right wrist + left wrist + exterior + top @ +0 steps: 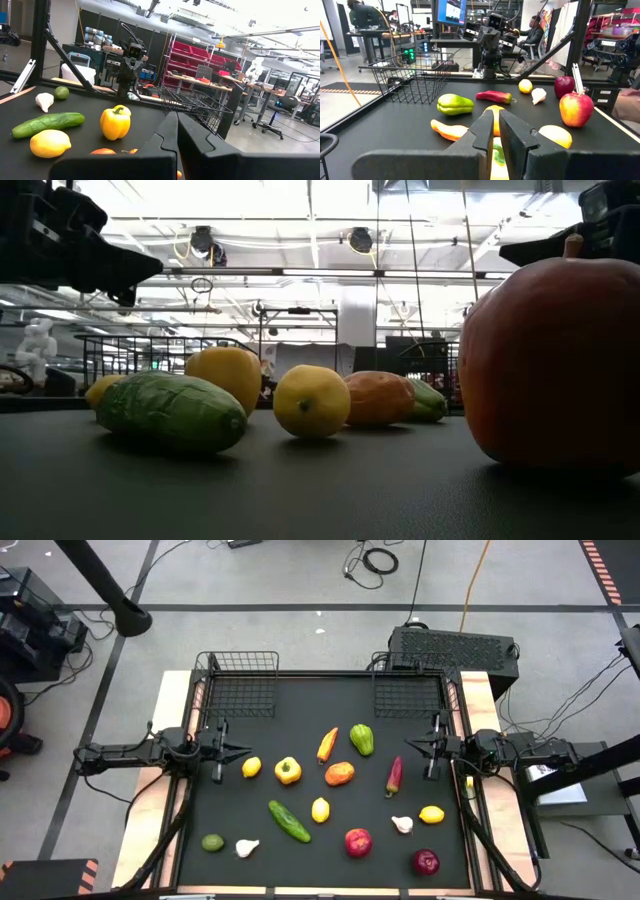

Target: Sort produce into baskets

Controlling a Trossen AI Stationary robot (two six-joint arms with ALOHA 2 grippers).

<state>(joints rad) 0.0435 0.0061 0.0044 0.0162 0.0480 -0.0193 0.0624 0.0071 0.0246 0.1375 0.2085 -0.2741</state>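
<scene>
From above, the black counter (250, 830) carries the produce scattered around the yellow pepper (288, 770); no label or writing can be read on anything. Two wire baskets (240, 685) (408, 690) sit at the far edge, beyond the pepper, both holding nothing. A narrow bare strip of counter lies between the baskets and the nearest produce. The cucumber (289, 821) and a lemon (320, 809) lie on the pepper's near side; the lime (212, 842) and a garlic (246, 848) sit close to the near edge. The left gripper (238, 751) hangs at the left edge, closed and holding nothing. The right gripper (412, 744) hangs at the right edge, likewise closed and bare.

At counter height, the cucumber (172, 411), a lemon (311, 401) and a big apple (552, 365) stand apart.

The left wrist shows its gripper (495, 134) with fingers nearly together, a green pepper (455, 104) ahead.

The right wrist shows its gripper (176, 134) pressed together, the yellow pepper (115, 122) beside it.
</scene>
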